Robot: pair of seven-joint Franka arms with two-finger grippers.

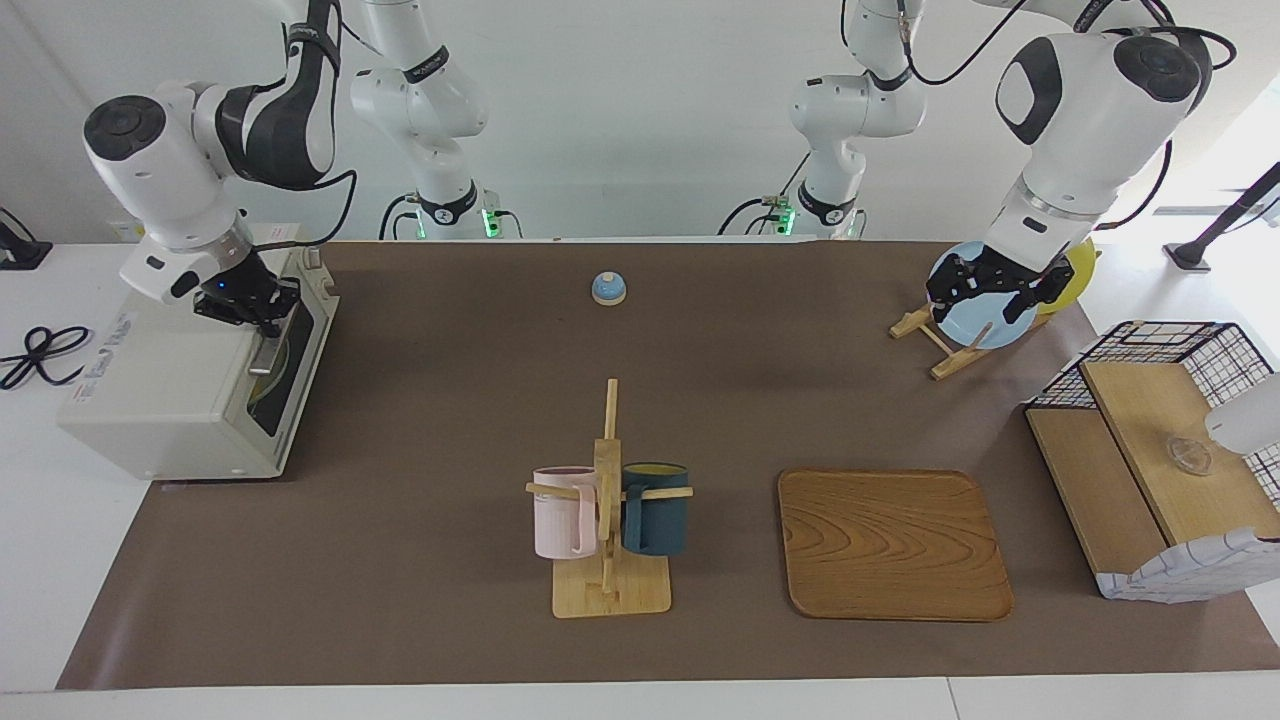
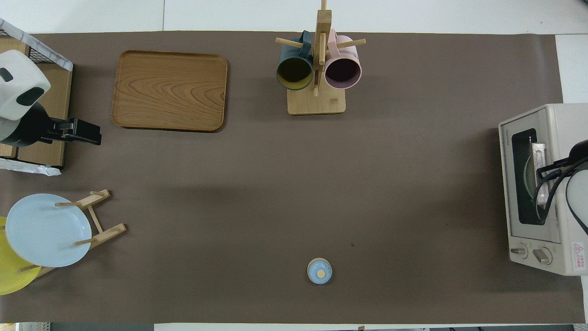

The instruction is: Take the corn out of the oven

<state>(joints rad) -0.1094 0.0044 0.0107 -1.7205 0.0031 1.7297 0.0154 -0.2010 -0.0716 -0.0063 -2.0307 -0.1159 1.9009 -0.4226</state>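
Observation:
The cream-white oven [image 1: 170, 400] stands at the right arm's end of the table; it also shows in the overhead view [image 2: 551, 193]. Its dark glass door [image 2: 523, 179] is closed, and the metal bar handle [image 1: 266, 352] runs along its top edge. The corn is hidden. My right gripper [image 1: 248, 303] hovers over the oven's top front edge, just above the handle. My left gripper [image 1: 985, 292] is open and empty, raised near the plate rack; it also shows in the overhead view [image 2: 94, 133].
A wooden rack [image 1: 940, 345] holds a blue plate [image 2: 46, 230] and a yellow plate [image 2: 9, 271]. A wire basket with wooden shelves [image 1: 1150, 450], a wooden tray [image 1: 890, 545], a mug tree with two mugs [image 1: 608, 520] and a small blue bell [image 1: 608, 288] are on the mat.

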